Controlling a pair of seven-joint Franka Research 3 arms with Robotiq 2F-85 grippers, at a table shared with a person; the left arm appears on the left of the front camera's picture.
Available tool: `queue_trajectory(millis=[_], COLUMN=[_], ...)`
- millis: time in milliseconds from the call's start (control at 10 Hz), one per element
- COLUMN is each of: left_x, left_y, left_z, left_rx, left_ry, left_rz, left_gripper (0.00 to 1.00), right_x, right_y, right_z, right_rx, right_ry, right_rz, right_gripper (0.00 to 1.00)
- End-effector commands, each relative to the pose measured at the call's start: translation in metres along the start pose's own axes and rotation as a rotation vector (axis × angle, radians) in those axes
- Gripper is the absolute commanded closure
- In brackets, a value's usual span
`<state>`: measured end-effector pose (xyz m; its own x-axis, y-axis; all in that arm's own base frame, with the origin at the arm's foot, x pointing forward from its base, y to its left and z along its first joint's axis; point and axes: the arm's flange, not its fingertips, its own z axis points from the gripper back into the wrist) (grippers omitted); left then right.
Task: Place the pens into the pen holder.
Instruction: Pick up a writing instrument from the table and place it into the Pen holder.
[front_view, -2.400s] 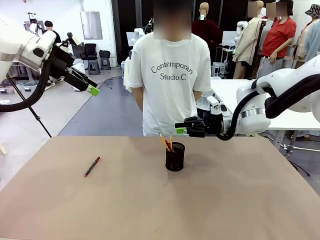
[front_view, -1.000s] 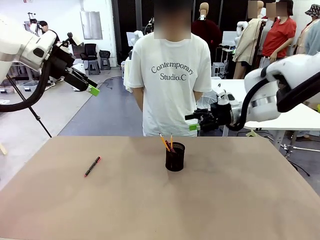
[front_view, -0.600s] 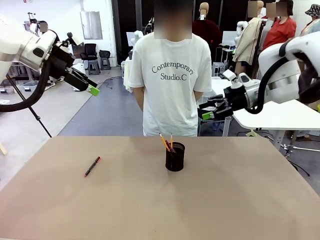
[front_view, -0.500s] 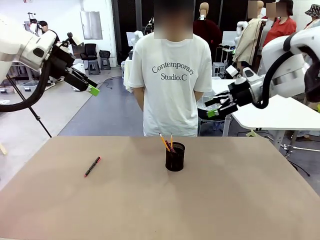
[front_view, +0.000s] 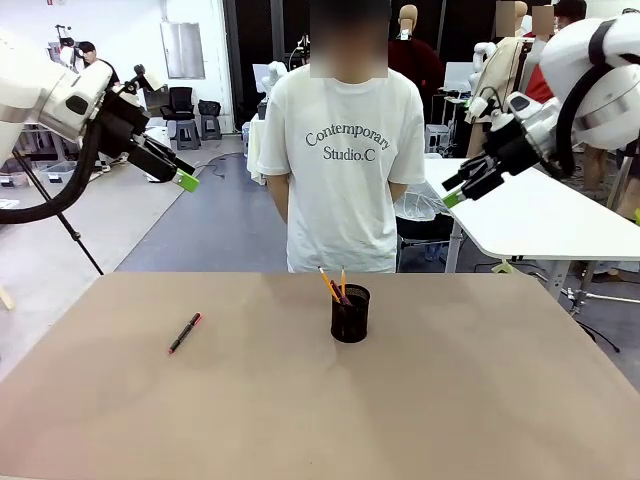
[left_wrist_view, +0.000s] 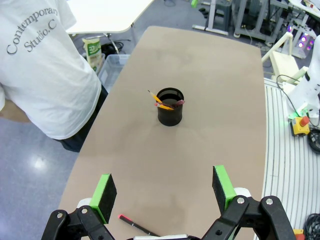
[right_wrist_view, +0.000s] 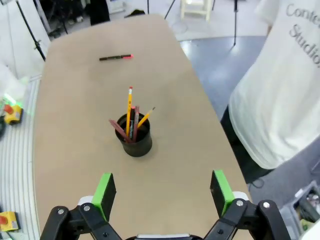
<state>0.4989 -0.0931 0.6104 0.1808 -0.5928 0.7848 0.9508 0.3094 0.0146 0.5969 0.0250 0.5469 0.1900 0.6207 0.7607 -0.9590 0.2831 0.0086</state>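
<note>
**Item: black pen with red end** (front_view: 184, 333). The last pen outside the cup. It lies flat on the brown table (front_view: 450, 400), well apart from the pen holder (front_view: 350, 313), at about 9 o'clock from it in the front view.
**Long axis:** 7 to 1 o'clock in the front view, red end at 1 o'clock. In the left wrist view it runs 10 to 4 o'clock at the bottom edge, red end at 10; its lower end is hidden behind the gripper body.
**Pen holder:** black mesh cup at table centre, upright, with a yellow pencil (front_view: 328, 284) and other sticks standing in it.
**Left gripper** (front_view: 186, 180): jaws spread wide, empty, high above the table's left edge. The pen is at 6 o'clock between its fingers in its wrist view.
**Right gripper** (front_view: 455, 195): jaws spread wide, empty, raised beyond the table's far right.
**Judgement:** the left arm is nearer. The jaws probably need a roll to cross the pen's axis.
</note>
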Motion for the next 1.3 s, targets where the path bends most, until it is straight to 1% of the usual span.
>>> queue_trajectory(millis=[0,100,200,400,500,1200], left_x=[-0.001,-0.001,-0.001,-0.001,-0.001,-0.001], left_y=[-0.002,-0.002,-0.002,-0.002,-0.002,-0.002], left_z=[0.001,0.001,0.001,0.001,0.001,0.001], left_rx=[0.009,0.009,0.009,0.009,0.009,0.009], left_ry=[0.000,0.000,0.000,0.000,0.000,0.000], left_rz=[-0.003,-0.003,-0.003,-0.003,-0.003,-0.003], left_gripper=[0.00,0.00,0.00,0.00,0.00,0.00], right_x=[0.008,0.008,0.006,0.013,0.004,0.004], right_y=[-0.018,-0.019,-0.022,-0.025,-0.016,-0.016], right_z=[0.027,0.038,0.047,0.063,0.052,0.052], right_rx=[0.032,0.046,0.033,0.040,0.024,0.024], right_ry=[0.017,0.008,0.001,0.014,-0.009,-0.009], right_rz=[-0.021,-0.011,-0.014,-0.022,0.004,0.004], right_gripper=[0.00,0.00,0.00,0.00,0.00,0.00])
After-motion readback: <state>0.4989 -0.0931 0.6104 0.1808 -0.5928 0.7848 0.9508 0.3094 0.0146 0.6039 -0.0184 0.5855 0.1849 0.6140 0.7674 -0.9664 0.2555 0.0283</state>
